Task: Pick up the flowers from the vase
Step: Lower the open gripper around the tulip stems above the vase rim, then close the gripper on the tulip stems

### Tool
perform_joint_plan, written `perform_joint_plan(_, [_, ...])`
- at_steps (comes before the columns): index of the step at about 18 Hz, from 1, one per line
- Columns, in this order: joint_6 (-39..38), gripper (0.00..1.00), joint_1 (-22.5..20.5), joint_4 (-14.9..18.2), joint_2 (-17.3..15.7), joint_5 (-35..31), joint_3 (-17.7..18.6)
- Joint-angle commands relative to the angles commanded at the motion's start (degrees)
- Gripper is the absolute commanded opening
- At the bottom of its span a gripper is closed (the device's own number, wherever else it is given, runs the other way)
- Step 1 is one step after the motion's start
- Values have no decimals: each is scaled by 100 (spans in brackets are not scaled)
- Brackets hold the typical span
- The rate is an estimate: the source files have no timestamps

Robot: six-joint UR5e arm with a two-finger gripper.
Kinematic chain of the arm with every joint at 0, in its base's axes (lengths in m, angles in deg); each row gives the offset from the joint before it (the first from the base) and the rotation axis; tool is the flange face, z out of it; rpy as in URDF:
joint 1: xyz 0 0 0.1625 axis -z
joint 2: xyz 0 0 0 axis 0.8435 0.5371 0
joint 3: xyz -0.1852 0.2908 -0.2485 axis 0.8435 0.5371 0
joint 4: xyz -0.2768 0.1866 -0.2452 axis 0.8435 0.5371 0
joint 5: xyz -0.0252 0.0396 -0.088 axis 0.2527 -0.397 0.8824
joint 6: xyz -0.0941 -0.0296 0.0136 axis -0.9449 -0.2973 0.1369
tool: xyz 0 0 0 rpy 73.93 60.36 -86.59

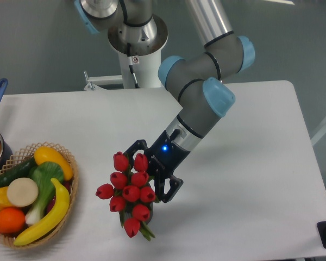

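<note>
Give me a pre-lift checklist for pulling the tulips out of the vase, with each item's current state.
1. Claw is at the flowers: ok, right beside the bunch.
2. Claw closed on the stems: not yet, the claw is open.
3. Vase upright and steady: cannot tell, almost fully hidden under the bunch.
4. Wicker basket clear of the lift: ok, it sits apart to the left.
5. Bunch intact: ok, buds clustered together.
</note>
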Motion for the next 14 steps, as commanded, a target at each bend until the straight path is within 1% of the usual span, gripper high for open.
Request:
perform_joint_plan(7, [17, 100, 17, -44, 105, -35, -9])
perform_joint_plan(13, [8, 100, 18, -88, 114, -9, 0])
perform_joint_plan(14, [8, 97, 18, -88, 106, 0, -9])
